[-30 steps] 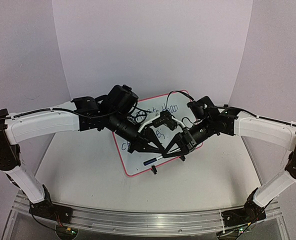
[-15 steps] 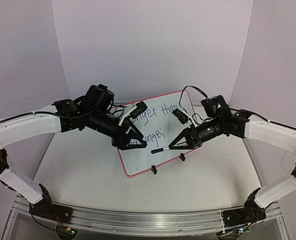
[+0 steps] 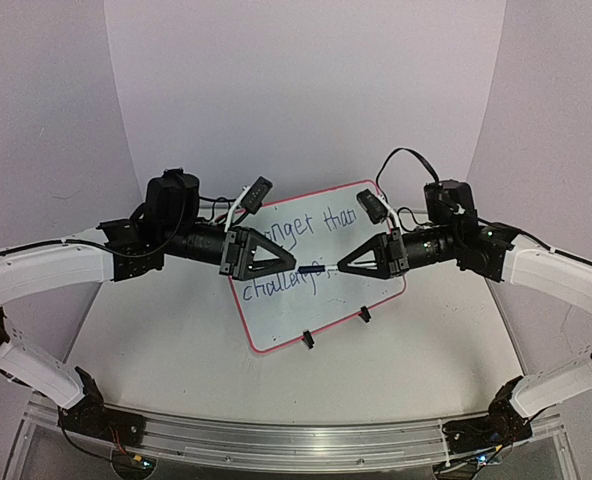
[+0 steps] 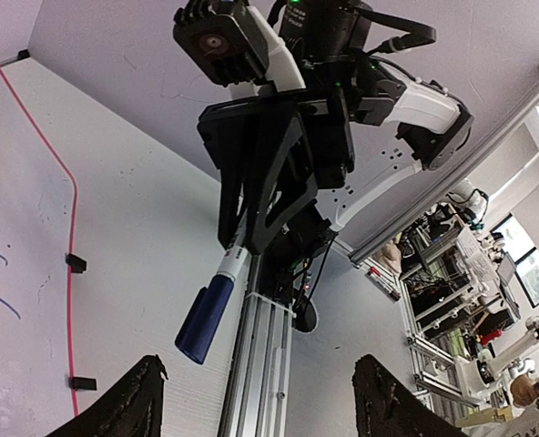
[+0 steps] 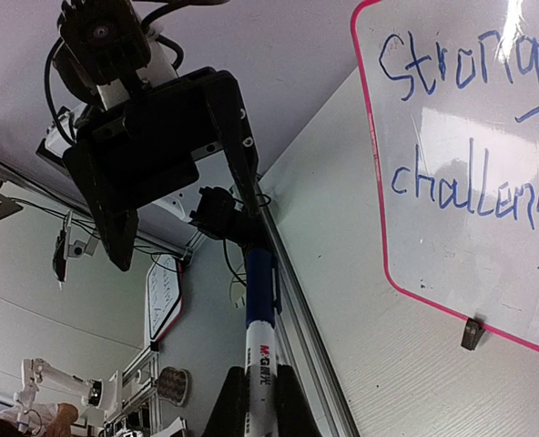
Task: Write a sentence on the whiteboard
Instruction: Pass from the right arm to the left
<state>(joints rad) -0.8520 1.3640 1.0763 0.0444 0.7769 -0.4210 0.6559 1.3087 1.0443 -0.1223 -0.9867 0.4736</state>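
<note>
The whiteboard [image 3: 306, 310], white with a red-pink rim, lies tilted on the table under both grippers. The sentence [image 3: 321, 222] runs across it in two blue lines, reading "Stronger than challenges" where the arms do not cover it. My right gripper [image 3: 344, 266] is shut on a white marker [image 3: 316, 269] with its blue cap on, held level and pointing left. My left gripper [image 3: 288, 265] faces it, open, fingers either side of the cap end without touching. In the left wrist view the marker [image 4: 213, 300] points from the right gripper toward my spread fingertips [image 4: 147, 401]. The right wrist view shows the marker [image 5: 260, 309] clamped.
Two black clip feet [image 3: 307, 340] [image 3: 364, 314] sit on the board's near edge. An aluminium rail [image 3: 276, 445] runs along the table's front. Purple backdrop walls close in the back and sides. Cables loop over both wrists.
Both arms have pulled apart from their crossed pose over the board, left going left, right going right. The left gripper has opened. The capped marker stayed in the right gripper and now lies level.
</note>
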